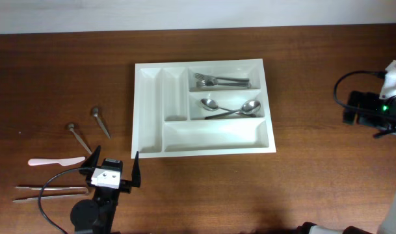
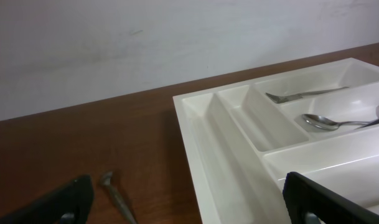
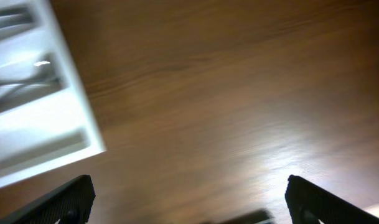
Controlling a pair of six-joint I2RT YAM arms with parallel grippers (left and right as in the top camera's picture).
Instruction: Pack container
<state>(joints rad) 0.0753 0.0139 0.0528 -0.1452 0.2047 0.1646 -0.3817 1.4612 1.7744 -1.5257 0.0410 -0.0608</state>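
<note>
The container point(image 1: 138, 110) is a white cutlery tray in the middle of the table. It holds forks point(image 1: 220, 81) in its far right compartment and two spoons point(image 1: 230, 108) in the one below. My left gripper point(image 1: 114, 162) stands open off the tray's near left corner. In the left wrist view the left gripper point(image 2: 189, 199) has the container's rim point(image 2: 189, 115) and a grey metal utensil point(image 2: 117, 196) ahead of its spread fingers. My right gripper point(image 1: 354, 109) is at the far right. The blurred right wrist view shows it point(image 3: 189, 199) open over bare table, right of the container point(image 3: 40, 143).
Loose on the table to the left lie two small grey metal utensils point(image 1: 100, 121) point(image 1: 79, 136), a pale knife point(image 1: 54, 161) and a pair of tongs point(image 1: 51, 192). A black cable point(image 1: 344, 81) loops by the right arm.
</note>
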